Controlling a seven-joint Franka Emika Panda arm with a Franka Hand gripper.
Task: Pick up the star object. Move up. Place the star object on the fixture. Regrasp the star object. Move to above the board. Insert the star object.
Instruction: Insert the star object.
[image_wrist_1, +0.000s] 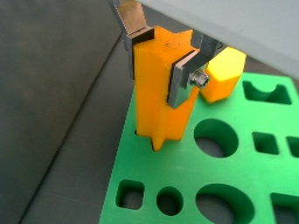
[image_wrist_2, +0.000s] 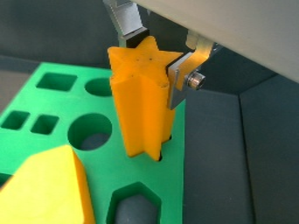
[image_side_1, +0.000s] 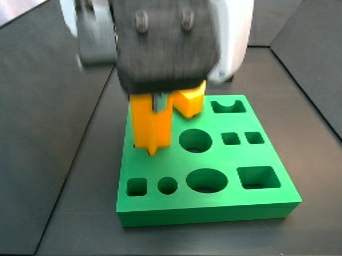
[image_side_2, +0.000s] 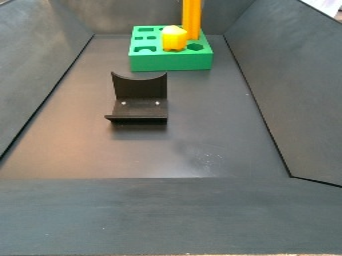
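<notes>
The orange star object (image_wrist_1: 158, 96) stands upright with my gripper (image_wrist_1: 162, 66) shut on its upper part. A silver finger (image_wrist_2: 183, 77) presses on each side of it. Its star-shaped top (image_wrist_2: 140, 59) shows between the plates. Its lower end reaches the green board (image_wrist_1: 146, 179) close to the board's edge, and I cannot tell how deep it sits. In a side view the star object (image_side_1: 151, 125) hangs under the gripper body over the board (image_side_1: 201, 208). The dark fixture (image_side_2: 136, 98) stands apart on the floor, with nothing on it.
A stubby yellow block (image_wrist_1: 222, 74) sits in the board just beside the star object (image_side_2: 193, 15). The board (image_side_2: 144, 58) has several round, square and crown-shaped holes. Dark sloping walls (image_side_2: 54, 90) enclose the floor.
</notes>
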